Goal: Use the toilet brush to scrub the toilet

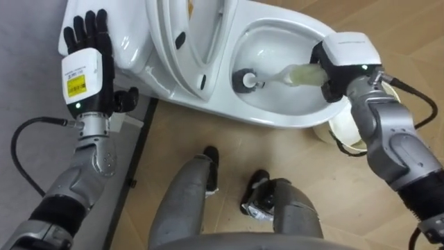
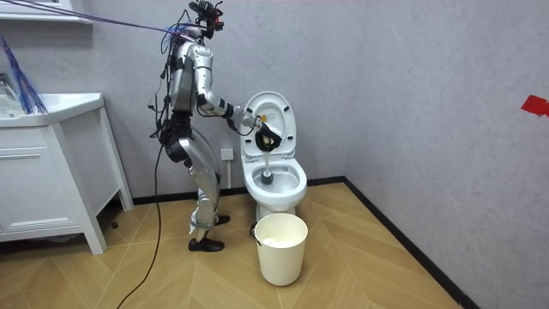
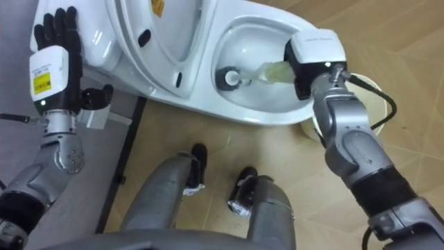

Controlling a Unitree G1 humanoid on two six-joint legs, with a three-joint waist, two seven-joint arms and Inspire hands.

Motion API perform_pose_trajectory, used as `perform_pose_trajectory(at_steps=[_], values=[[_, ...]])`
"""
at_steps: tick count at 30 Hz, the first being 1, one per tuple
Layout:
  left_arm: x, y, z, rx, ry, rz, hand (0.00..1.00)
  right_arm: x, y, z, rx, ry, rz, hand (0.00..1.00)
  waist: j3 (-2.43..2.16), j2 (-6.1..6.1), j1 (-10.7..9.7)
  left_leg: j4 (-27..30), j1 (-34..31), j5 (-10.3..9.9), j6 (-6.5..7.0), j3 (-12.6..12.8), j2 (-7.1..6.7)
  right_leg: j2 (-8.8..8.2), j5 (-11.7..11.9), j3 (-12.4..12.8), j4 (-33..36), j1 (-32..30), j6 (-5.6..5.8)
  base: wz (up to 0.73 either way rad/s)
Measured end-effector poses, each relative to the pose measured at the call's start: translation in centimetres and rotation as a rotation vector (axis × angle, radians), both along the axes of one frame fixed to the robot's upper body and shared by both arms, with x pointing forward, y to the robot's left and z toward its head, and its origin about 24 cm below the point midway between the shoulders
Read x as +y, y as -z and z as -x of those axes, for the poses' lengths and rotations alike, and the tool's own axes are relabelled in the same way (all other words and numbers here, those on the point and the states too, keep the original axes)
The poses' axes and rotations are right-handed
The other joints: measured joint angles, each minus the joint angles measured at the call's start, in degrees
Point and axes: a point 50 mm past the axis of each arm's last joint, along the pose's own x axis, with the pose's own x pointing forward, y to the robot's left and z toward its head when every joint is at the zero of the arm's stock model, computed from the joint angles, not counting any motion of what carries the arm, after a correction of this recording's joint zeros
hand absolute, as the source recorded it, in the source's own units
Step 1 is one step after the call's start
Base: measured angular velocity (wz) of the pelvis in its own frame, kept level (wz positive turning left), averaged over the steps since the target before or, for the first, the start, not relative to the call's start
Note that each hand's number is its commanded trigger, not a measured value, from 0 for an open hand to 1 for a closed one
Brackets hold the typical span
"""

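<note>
The white toilet (image 1: 277, 117) stands before me with its lid and seat (image 1: 187, 42) raised. A toilet brush with a pale translucent handle (image 1: 298, 74) reaches into the bowl, its dark round head (image 1: 244, 79) near the bottom. My right hand (image 1: 347, 59) hangs over the bowl's right rim, curled round the handle's upper end. My left hand (image 1: 87, 66) is held up at the left beside the tank, fingers straight and holding nothing. In the room view I stand at the toilet (image 2: 276, 184), leaning toward it, with the right hand (image 2: 268, 137) above the bowl.
A white bucket (image 1: 345, 130) stands on the wood floor just right of the bowl, under my right forearm; the same bucket (image 2: 280, 247) sits in front of the toilet. A white cabinet (image 2: 51, 172) stands at the room view's left. The grey wall is close behind.
</note>
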Motion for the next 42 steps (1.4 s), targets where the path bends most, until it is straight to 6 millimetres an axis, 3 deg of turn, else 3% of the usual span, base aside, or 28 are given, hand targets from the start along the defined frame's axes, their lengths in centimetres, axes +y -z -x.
perform_pose_trajectory(at_steps=[4, 9, 13, 21, 34, 42], values=[[0.3, -0.2, 0.1, -0.028, -0.021, -0.006, 0.0, -2.8, -0.4, -1.5, -0.058, 0.159, -0.235, 1.0, 0.89, -1.26, -1.1, -0.47, 0.01, 0.23, 0.26, 0.36, -0.09, -0.33, 0.05, 0.17, 0.23, -0.35, 0.06, 0.0], [0.3, -0.3, 0.6, -0.038, -0.034, -0.009, 0.0, -4.6, 1.2, -1.1, -0.03, 0.309, -0.455, 1.0, 1.35, -1.18, -1.61, -0.48, -0.14, 0.18, 0.37, 0.49, -0.03, -0.6, -0.01, 0.19, 0.15, -0.56, 0.19, 0.01], [0.2, -0.5, 0.6, -0.046, -0.04, -0.008, 0.0, -5.7, 2.7, -0.6, -0.008, 0.443, -0.626, 1.0, 1.52, -0.9, -1.64, -0.39, -0.78, 0.27, 0.5, 0.65, -0.27, -1.08, -0.25, 0.34, 0.66, -1.49, 0.3, 0.01], [-0.2, -0.1, 0.7, -0.026, -0.052, -0.017, 0.0, -6.0, 4.4, 0.1, 0.0, 0.587, -0.78, 1.0, 1.66, -0.01, -3.07, -0.38, -1.04, 0.7, 1.1, 0.56, -1.53, -2.57, -1.12, 0.07, 2.19, -1.96, 0.85, 0.08], [-0.3, 0.7, 0.7, 0.039, -0.044, -0.033, 0.0, -6.3, 5.0, 0.5, -0.004, 0.64, -0.799, 1.0, 1.66, 0.73, -2.7, -1.13, 1.15, 0.81, 1.45, 0.62, -2.14, -3.23, -1.26, 0.39, 2.34, -0.32, 1.21, 0.0], [0.3, 2.6, 2.8, 0.146, -0.077, -0.021, 0.0, -6.6, 6.1, 2.1, 0.024, 0.631, -0.704, 1.0, 1.36, 0.95, -1.94, -4.86, 8.27, 0.77, 1.31, 2.04, -2.29, -2.92, -1.35, 1.08, -0.79, 5.87, 1.52, -0.05]])
